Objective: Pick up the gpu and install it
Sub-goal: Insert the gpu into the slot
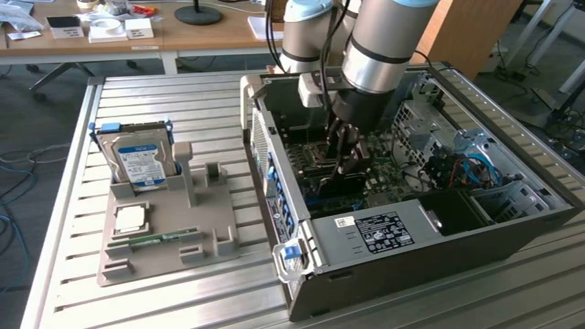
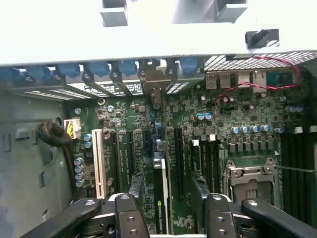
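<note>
The gpu (image 2: 158, 208) stands on edge in a slot of the green motherboard, seen as a thin dark strip. Its pale metal end bracket (image 2: 154, 91) sits against the case's rear wall. My gripper (image 2: 167, 183) is down inside the open computer case (image 1: 366, 274), its dark fingers (image 2: 136, 191) on either side of the card with a gap to each face. It is open and holds nothing. In the exterior view the gripper (image 1: 346, 161) hangs over the motherboard's middle, with the dark card (image 1: 340, 184) just below it.
On the exterior view's left, a grey fixture tray (image 1: 210, 233) holds an upright hard drive (image 1: 137, 157), a CPU (image 1: 131, 219) and a RAM stick (image 1: 155, 240). Near the card lie a white slot (image 2: 99, 163) and the CPU socket (image 2: 247, 173). Drive cages and cables crowd the case's far side.
</note>
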You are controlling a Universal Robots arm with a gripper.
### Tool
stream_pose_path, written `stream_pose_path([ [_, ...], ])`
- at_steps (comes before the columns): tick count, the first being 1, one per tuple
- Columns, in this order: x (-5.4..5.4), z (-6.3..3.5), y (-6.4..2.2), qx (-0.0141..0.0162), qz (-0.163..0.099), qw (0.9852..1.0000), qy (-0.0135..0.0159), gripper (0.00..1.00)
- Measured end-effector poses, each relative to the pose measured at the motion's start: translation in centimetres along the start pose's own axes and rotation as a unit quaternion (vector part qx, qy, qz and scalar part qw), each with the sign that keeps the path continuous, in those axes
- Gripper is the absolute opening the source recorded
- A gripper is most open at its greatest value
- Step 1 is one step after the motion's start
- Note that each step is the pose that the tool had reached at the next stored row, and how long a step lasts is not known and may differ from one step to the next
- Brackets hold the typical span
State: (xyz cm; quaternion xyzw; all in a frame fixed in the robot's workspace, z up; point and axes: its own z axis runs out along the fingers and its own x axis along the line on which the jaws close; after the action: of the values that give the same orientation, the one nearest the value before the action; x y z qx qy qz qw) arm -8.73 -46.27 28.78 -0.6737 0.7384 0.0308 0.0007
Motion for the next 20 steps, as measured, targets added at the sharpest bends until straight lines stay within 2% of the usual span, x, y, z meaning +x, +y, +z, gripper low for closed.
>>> stream_pose_path([
  [7,-0.07,-1.13,0.06,0.0000,0.000,1.0000,0.0004,0.52],
  [20,-0.16,-1.14,0.07,0.0000,0.000,1.0000,0.0005,0.52],
])
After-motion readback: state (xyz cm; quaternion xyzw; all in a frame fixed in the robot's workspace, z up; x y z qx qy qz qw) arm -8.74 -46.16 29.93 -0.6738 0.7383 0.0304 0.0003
